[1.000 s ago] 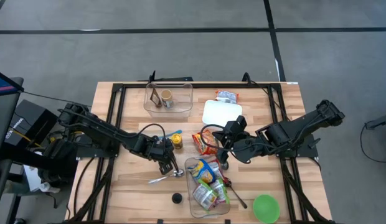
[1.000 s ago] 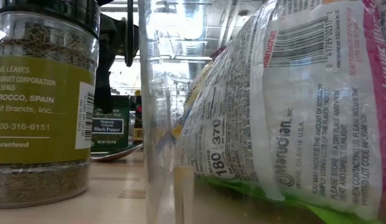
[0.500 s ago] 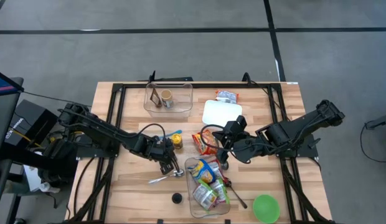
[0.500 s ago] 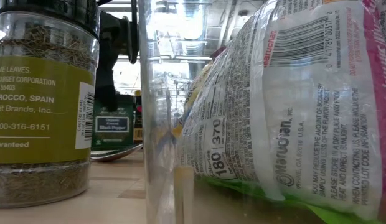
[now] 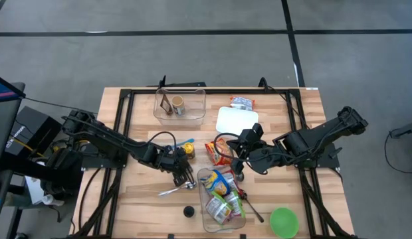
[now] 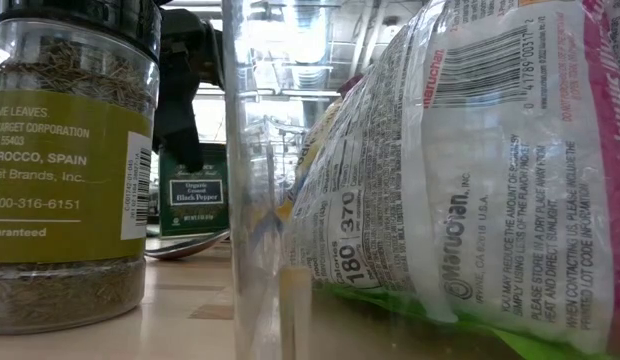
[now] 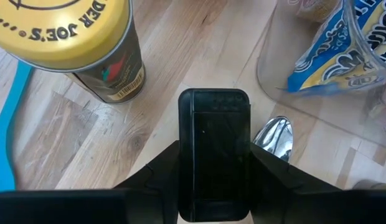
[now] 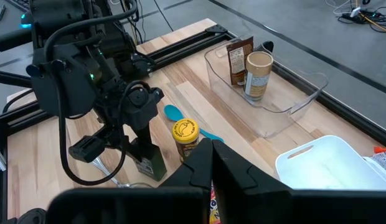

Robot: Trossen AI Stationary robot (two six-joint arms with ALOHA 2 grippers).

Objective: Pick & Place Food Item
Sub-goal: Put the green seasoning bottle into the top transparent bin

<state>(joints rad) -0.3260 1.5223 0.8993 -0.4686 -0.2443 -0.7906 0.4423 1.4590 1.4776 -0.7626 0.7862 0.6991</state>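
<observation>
My left gripper (image 5: pixel 182 170) holds a green black-pepper tin with a black lid (image 6: pixel 195 190). It is just left of the near clear bin (image 5: pixel 221 199), which holds several food packets. The tin also shows in the left wrist view (image 7: pixel 215 155) and the right wrist view (image 8: pixel 149 167). A metal spoon (image 5: pixel 176 190) lies on the table beside it. My right gripper (image 8: pixel 211 163) is shut and empty, and it hovers over a red snack packet (image 5: pixel 216 151) right of centre. My left gripper pinches the tin at its black lid (image 7: pixel 215 118), one finger (image 7: pixel 157 171) on each of two opposite sides. The fingers come from above and point down. The tin hangs upright below them; I cannot tell whether its base is clear of the table.
A yellow-lidded can (image 5: pixel 189 151) and a blue spatula (image 5: pixel 186 143) lie just beyond the tin. A far clear bin (image 5: pixel 180 105) holds a cup and a pouch. There are also a white tray (image 5: pixel 236 119) and, near the front edge, a green bowl (image 5: pixel 284 222) and a spice jar (image 6: pixel 70 170).
My left gripper has carried the pepper tin a little toward the table's right edge, closer to the near clear bin. The tin stays upright and sits slightly higher in the low view. My right arm has kept still.
</observation>
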